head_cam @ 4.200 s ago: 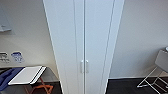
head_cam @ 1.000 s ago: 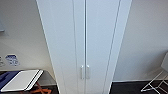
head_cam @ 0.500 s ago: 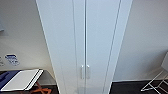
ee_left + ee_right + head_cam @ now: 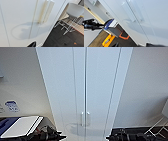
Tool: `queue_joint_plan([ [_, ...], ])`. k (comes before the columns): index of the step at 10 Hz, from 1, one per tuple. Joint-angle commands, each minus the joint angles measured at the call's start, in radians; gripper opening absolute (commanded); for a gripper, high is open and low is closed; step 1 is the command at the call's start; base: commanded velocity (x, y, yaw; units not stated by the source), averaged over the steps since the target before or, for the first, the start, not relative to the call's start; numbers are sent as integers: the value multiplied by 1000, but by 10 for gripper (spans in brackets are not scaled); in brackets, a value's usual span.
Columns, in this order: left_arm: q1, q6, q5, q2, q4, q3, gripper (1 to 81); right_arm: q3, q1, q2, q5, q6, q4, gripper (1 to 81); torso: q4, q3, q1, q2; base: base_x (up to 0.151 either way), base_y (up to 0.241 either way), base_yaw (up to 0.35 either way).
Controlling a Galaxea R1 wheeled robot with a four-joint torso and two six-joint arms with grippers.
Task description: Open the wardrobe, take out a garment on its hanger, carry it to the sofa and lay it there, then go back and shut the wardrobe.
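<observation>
The wardrobe (image 4: pixel 85 84) stands straight ahead of me, tall and white, both doors shut. Its pair of small vertical handles (image 4: pixel 85 119) sits low at the middle seam, and they appear again close up in the left wrist view (image 4: pixel 46 11) and the right wrist view (image 4: pixel 132 11). My left arm (image 4: pixel 47 134) and right arm (image 4: pixel 125 135) show as dark shapes at the lower edge of the head view, just short of the doors. My right gripper (image 4: pixel 134 45) has two dark fingertips (image 4: pixel 116 45) set wide apart with nothing between them. The garment, hanger and sofa are hidden.
A white chair on thin wire legs (image 4: pixel 75 10) stands to the wardrobe's right (image 4: pixel 160 129). To its left is a white-topped box with a blue part (image 4: pixel 22 125) (image 4: pixel 112 26). An orange item (image 4: pixel 107 40) lies on the dark floor.
The camera has come closer since the oldest frame, so the wardrobe looms larger. Over the last second both arms have come up into the head view's lower edge, while the wardrobe hardly shifts.
</observation>
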Motion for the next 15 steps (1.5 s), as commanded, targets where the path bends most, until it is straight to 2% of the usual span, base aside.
queue_joint_plan([
  [1,-198,-56,86,75,-10,-97,811,-125,224,123,-113,41,12,811,0,0,0,0,0,0,0],
  [3,-222,-59,88,159,-11,-189,811,-243,273,232,-120,41,18,811,0,0,1,1,0,0,0],
  [6,-272,-90,95,253,-11,-291,811,-383,360,363,-200,43,14,811,0,-2,1,2,0,0,0],
  [9,-276,-121,51,320,-8,-369,811,-452,417,424,-200,41,3,811,0,-2,3,3,0,0,0],
  [11,-275,-142,46,389,-8,-448,811,-535,445,473,-199,41,5,811,0,-3,3,3,0,0,0],
  [15,-272,-154,23,486,-8,-542,811,-654,413,555,-163,40,3,811,0,-3,4,3,0,0,0],
])
